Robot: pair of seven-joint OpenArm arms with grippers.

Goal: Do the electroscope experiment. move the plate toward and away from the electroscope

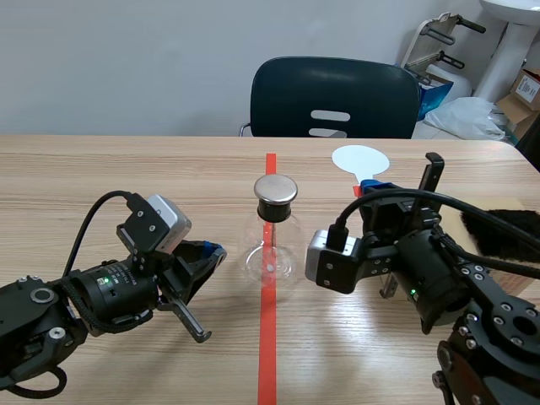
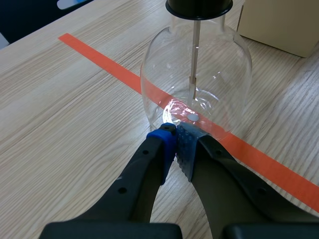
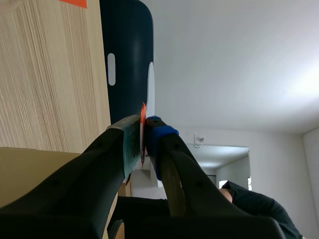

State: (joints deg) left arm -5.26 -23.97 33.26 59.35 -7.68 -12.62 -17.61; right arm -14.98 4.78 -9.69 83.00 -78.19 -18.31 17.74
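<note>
The electroscope (image 1: 272, 229), a clear glass flask with a metal cap and a thin rod inside, stands on the orange-red tape line at the table's middle. My left gripper (image 1: 217, 251) lies low just left of it, shut on nothing. In the left wrist view its tips (image 2: 175, 135) sit right at the foot of the flask (image 2: 197, 89); contact cannot be told. My right gripper (image 1: 369, 187) is raised right of the flask, shut on the plate's orange handle. The white round plate (image 1: 360, 159) stands above it. It shows edge-on (image 3: 150, 87) ahead of the right gripper (image 3: 143, 130).
A dark chair (image 1: 333, 97) stands behind the table. A cardboard box (image 1: 485, 221) with a black furry cloth (image 1: 506, 232) on it sits at the right. The box (image 2: 281, 22) is also beyond the flask in the left wrist view.
</note>
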